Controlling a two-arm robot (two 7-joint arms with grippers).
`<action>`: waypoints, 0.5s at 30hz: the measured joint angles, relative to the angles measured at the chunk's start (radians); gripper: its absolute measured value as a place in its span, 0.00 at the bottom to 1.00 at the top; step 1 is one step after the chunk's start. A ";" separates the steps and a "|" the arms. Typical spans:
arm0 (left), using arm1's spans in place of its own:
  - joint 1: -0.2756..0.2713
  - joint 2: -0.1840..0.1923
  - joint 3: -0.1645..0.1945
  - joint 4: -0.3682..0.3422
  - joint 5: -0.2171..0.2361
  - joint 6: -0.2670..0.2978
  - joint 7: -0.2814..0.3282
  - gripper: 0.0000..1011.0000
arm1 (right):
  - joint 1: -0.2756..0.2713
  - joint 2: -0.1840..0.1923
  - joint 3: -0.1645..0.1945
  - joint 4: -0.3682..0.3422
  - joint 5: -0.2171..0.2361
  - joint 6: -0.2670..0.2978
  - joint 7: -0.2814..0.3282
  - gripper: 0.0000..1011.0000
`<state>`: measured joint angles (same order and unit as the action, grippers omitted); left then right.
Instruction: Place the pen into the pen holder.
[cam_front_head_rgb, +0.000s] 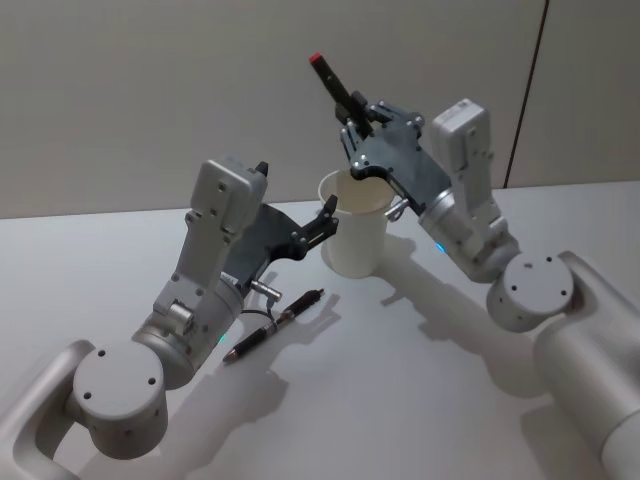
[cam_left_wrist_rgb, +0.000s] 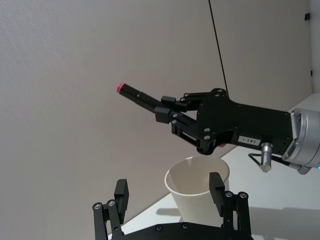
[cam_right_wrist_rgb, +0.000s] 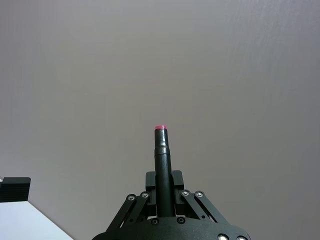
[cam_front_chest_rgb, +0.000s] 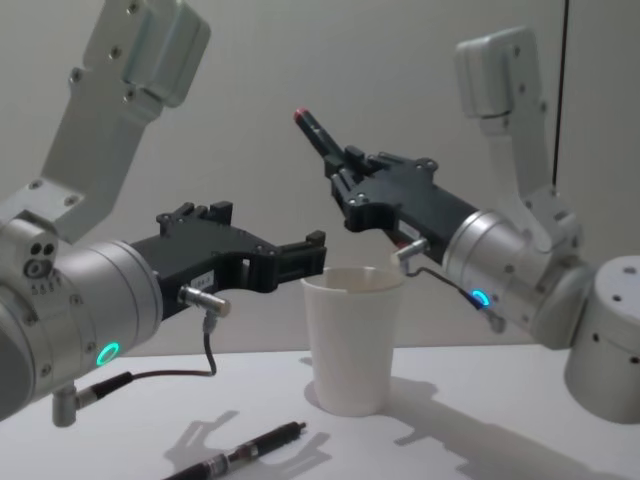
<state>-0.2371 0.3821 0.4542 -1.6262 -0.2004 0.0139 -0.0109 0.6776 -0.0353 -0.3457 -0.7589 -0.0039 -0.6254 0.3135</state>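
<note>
- We see the right tool (cam_front_head_rgb: 352, 115) clamped on a black pen (cam_front_head_rgb: 330, 80), held just above the mouth of the pen holder (cam_front_head_rgb: 355, 230); the pen tilts, red end uppermost
- The left tool (cam_front_head_rgb: 323, 220) stands wide open and empty, just beside the pen holder's rim on our left
- The pen holder stands upright on the table (cam_front_head_rgb: 420, 380)
- A second pen (cam_front_head_rgb: 275, 325) lies on the table near our left arm
</note>
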 joint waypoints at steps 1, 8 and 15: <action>0.000 0.000 0.000 0.000 0.000 0.000 0.000 0.99 | 0.005 -0.003 -0.001 0.010 0.000 -0.004 0.000 0.18; 0.000 0.000 0.000 0.000 0.000 0.000 0.000 0.99 | 0.043 -0.024 -0.011 0.091 0.002 -0.033 0.001 0.18; 0.000 0.000 0.000 0.000 0.000 0.000 0.000 0.99 | 0.073 -0.042 -0.018 0.162 0.007 -0.057 0.003 0.18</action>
<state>-0.2371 0.3821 0.4542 -1.6262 -0.2004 0.0139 -0.0109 0.7504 -0.0774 -0.3635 -0.5972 0.0029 -0.6822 0.3163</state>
